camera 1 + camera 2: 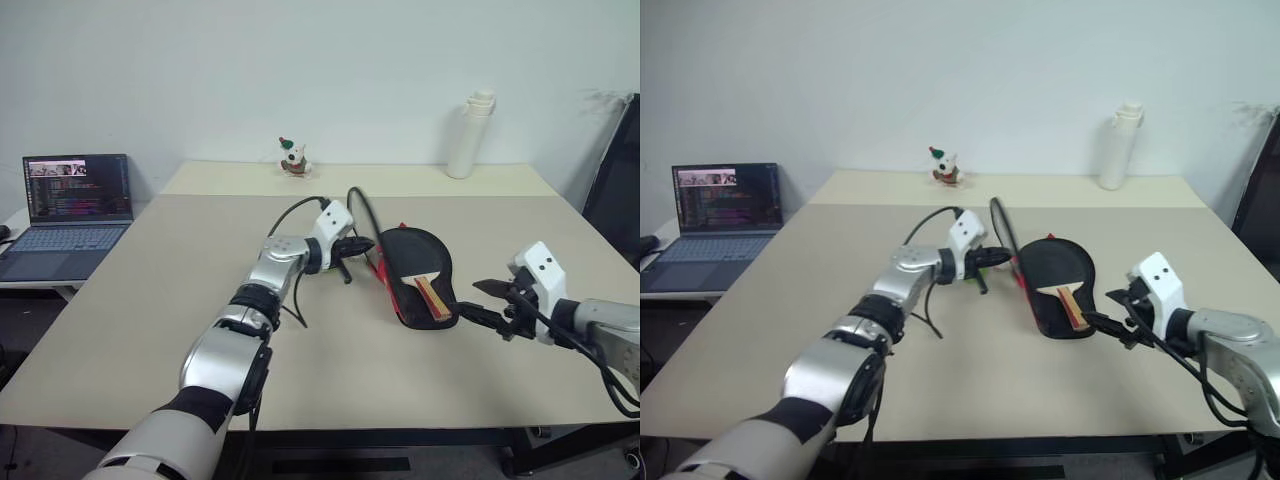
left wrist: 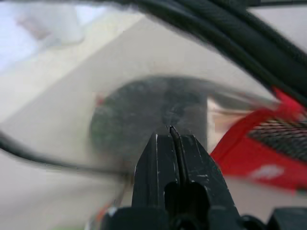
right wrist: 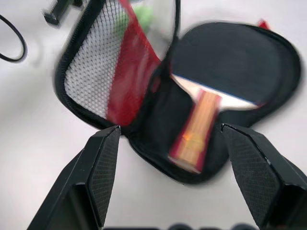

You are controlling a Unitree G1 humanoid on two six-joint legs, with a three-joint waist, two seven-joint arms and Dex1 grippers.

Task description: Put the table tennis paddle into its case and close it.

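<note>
Paddle lies in the open case point(image 1: 400, 285)
Left tool point(image 1: 362, 247) clenched beside case's raised flap; right tool point(image 1: 487, 303) released beside the table tennis paddle point(image 1: 422, 262).

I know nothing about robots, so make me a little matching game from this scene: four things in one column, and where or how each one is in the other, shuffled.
Things:
1. table tennis paddle
2. case
3. left tool
4. right tool

States:
A. shut, beside the raised lid
B. open, near the paddle's handle end
C. lying inside the open pouch
D. unzipped, lid lifted

Pairs: 1-C, 2-D, 3-A, 4-B
</note>
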